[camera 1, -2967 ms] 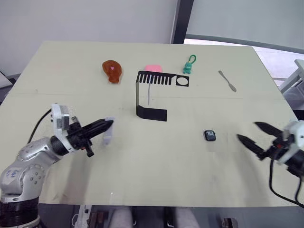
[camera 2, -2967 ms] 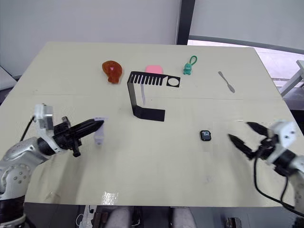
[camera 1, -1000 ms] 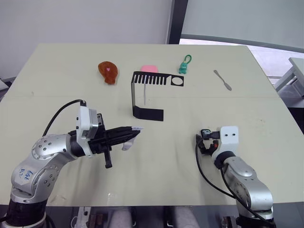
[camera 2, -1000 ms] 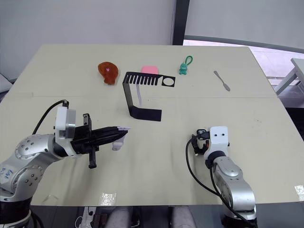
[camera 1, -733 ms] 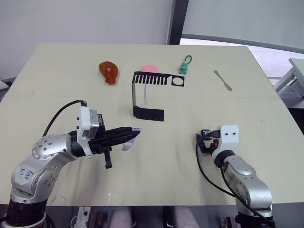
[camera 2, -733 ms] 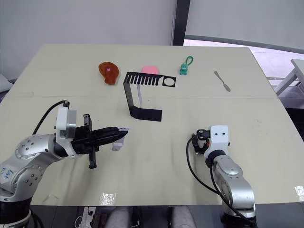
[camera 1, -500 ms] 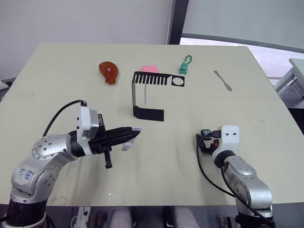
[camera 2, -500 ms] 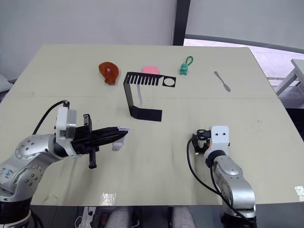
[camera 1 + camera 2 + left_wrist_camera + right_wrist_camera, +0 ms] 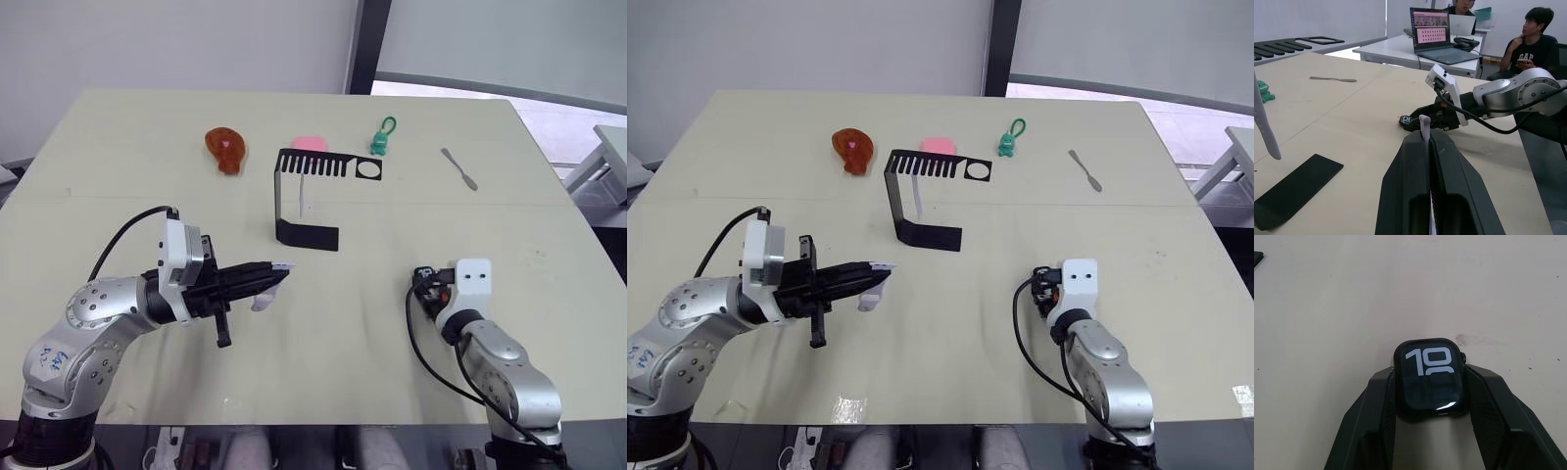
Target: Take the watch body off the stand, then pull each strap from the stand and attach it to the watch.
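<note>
Right gripper low over the table at near right, fingers pressed to both sides of the watch body, screen up, digits legible. Watch body off the stand, down at table level; contact with the surface not determinable. Left gripper at near left, pointing toward the table's middle, fingers drawn together on a strap: one pale end protruding past the fingertips, the rest hanging below them. Grippers well apart.

Farther back, near the table's middle, stand upright on its flat base, slotted top level, round hole at the right-hand end. Second strap hanging from the slotted top, beside the upright, lower end clear of the base.

Beyond the stand: pink block just behind the top, brown object to its left, green figure to its right, spatula farther right, all lying on the table and apart from one another.

Behind the table, seen from the left wrist: desk with open laptop, two persons seated.
</note>
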Controlling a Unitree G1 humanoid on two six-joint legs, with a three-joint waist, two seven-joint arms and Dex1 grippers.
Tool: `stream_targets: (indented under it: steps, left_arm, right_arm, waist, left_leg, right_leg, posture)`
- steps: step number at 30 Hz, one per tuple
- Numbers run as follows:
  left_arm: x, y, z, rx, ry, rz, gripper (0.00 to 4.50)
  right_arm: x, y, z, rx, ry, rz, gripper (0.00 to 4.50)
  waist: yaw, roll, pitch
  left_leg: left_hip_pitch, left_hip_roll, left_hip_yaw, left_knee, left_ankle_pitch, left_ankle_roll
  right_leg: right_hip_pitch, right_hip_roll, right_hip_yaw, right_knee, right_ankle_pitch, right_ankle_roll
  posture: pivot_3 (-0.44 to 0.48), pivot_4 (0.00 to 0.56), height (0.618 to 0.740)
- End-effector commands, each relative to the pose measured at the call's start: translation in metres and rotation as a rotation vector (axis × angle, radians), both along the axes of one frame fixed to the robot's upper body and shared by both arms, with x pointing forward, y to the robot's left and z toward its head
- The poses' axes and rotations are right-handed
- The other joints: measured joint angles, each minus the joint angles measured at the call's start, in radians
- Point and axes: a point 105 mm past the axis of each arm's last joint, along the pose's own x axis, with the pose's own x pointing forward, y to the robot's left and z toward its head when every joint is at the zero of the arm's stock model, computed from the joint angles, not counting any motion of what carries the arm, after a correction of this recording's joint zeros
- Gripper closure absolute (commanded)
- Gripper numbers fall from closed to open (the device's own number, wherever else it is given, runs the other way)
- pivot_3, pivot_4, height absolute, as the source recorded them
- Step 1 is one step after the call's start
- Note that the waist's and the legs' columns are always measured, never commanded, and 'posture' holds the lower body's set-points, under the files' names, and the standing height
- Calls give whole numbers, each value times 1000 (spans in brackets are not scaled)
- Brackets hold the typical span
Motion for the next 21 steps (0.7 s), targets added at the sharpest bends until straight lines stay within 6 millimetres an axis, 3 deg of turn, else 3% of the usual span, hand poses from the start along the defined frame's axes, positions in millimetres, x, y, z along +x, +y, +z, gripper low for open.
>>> stream_targets:
  steps: [1,6,12,16,21]
  left_arm:
    - [-4,0,6,8,-41,-11,4500]
    - [-3,0,7,14,-49,-4,4500]
    - [2,11,9,56,-85,47,4500]
    - [4,21,9,109,-116,84,4500]
    - [0,36,4,232,-152,103,4500]
  right_arm:
    - [-6,-5,-23,25,101,-1,2922]
    - [0,-2,-7,48,42,72,2921]
    - [-3,14,28,97,15,356,2922]
    - [-11,28,44,132,49,563,2922]
    - [-26,63,63,311,199,862,2921]
  waist:
    - [0,0,0]
    - [-1,-1,-1]
    - [-2,2,1]
    - [0,6,4]
    - [-4,8,5]
  left_leg:
    - [0,0,0,0,0,0]
    - [0,0,0,0,0,0]
    - [0,0,0,0,0,0]
    - [-1,0,0,0,0,1]
    - [-1,1,1,0,-1,1]
  right_leg:
    - [0,0,0,0,0,0]
    - [0,0,0,0,0,0]
    - [0,0,0,0,0,0]
    - [-1,0,0,-1,0,0]
    - [-1,0,0,-1,0,0]
  posture:
    - [0,150,740]
    - [0,150,740]
    - [0,150,740]
    - [0,150,740]
    - [0,150,740]
